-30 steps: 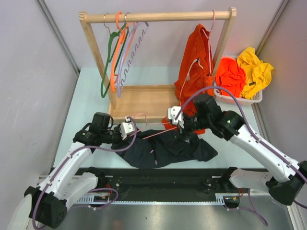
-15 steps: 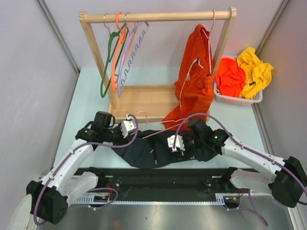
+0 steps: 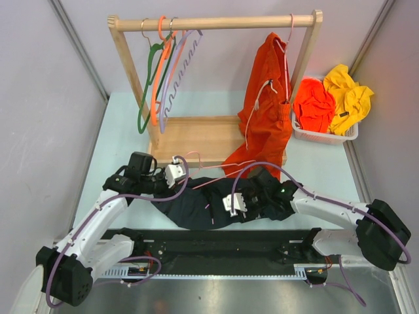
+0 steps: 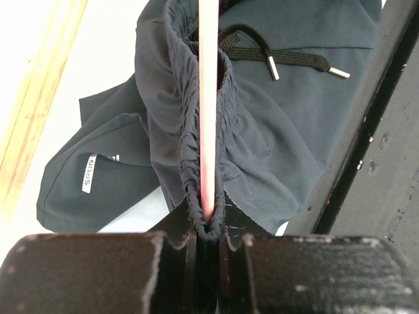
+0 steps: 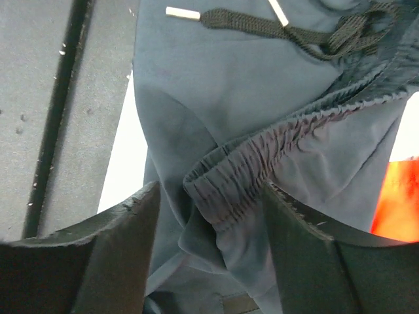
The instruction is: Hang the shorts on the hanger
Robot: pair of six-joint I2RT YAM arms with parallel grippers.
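Observation:
The dark shorts point(image 3: 196, 204) lie crumpled at the table's front, with a white label point(image 4: 89, 173) and a drawstring point(image 4: 288, 60). The pale-pink hanger point(image 3: 211, 181) lies across them, its hook point(image 3: 191, 156) toward the rack. My left gripper point(image 3: 174, 174) is shut on the hanger's rod point(image 4: 208, 98) together with the gathered waistband point(image 4: 186, 131) wrapped round it point(image 4: 208, 227). My right gripper point(image 3: 230, 204) is open low over the shorts' front. Its fingers point(image 5: 118, 252) straddle a fold of elastic waistband point(image 5: 262, 167) and are starting to close.
A wooden rack point(image 3: 216, 23) stands behind with green, orange and lilac hangers point(image 3: 163, 72) and a hung orange garment point(image 3: 268, 104). A white basket point(image 3: 350, 134) at right holds orange and yellow clothes. A black rail point(image 3: 216, 242) runs along the front edge.
My right arm swung from the hanger's right end down to the shorts' front, lowering over the waistband. My left gripper barely moved and kept its hold.

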